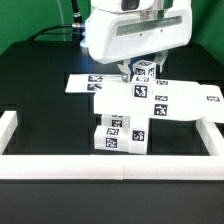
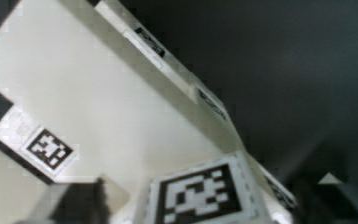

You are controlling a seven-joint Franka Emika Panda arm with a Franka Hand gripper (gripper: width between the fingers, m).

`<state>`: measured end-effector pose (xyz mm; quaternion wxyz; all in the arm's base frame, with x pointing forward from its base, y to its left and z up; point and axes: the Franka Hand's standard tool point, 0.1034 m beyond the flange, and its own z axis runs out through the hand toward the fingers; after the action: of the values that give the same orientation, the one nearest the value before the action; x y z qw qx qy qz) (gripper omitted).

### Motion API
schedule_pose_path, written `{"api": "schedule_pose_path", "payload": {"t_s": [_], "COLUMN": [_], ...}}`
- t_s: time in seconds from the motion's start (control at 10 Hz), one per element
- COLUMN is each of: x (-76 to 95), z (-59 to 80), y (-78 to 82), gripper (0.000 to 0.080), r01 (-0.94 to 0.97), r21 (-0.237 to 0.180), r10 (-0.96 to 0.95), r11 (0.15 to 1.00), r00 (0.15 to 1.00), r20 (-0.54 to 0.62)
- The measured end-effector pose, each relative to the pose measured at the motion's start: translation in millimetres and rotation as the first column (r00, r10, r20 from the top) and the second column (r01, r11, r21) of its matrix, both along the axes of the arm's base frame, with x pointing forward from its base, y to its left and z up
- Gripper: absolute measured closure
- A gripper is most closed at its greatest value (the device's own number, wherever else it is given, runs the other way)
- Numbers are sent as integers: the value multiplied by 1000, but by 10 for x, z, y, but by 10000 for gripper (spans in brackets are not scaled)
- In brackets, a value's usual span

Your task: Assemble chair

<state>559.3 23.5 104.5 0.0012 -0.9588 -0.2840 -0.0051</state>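
From my seat, starting at the exterior view's left: a long white border rail (image 1: 8, 128) runs down that edge and joins another across the bottom. Just inside, at upper left of centre, lies the flat marker board (image 1: 80, 83), with nothing on it.

At the middle of the frame sit the chair parts (image 1: 135, 110): a flat seat slab (image 1: 185, 98) reaching toward the right, with blocky tagged pieces (image 1: 118, 135) stacked below it at lower centre. They look like rigid, light moulded plastic with smooth faces, so I judge them stiff but slippery; square edges should give the pads a flat bite, and I would take hold across a narrow block, not the wide slab.

The gripper (image 1: 140, 68) hangs under the arm at top centre, right above a small tagged post (image 1: 146, 70). I cannot tell whether the fingers are on it or merely narrowed around it; the wrist view shows a tagged block (image 2: 202, 195) close up but no clear contact.
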Motion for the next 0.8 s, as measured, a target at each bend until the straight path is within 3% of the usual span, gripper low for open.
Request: {"api": "schedule_pose_path", "payload": {"t_s": [0.1, 0.2, 0.5, 0.8], "x": [0, -1, -1, 5], "z": [-1, -2, -4, -7], "y": [-1, -2, -4, -12], "gripper": [425, 534, 531, 531], "r01": [0, 10, 77, 406], "r21": [0, 0, 3, 14], "r10": [0, -10, -77, -406], "r11": [1000, 1000, 997, 914], "r00": [1000, 1000, 997, 914], "r20": [0, 0, -1, -8]}}
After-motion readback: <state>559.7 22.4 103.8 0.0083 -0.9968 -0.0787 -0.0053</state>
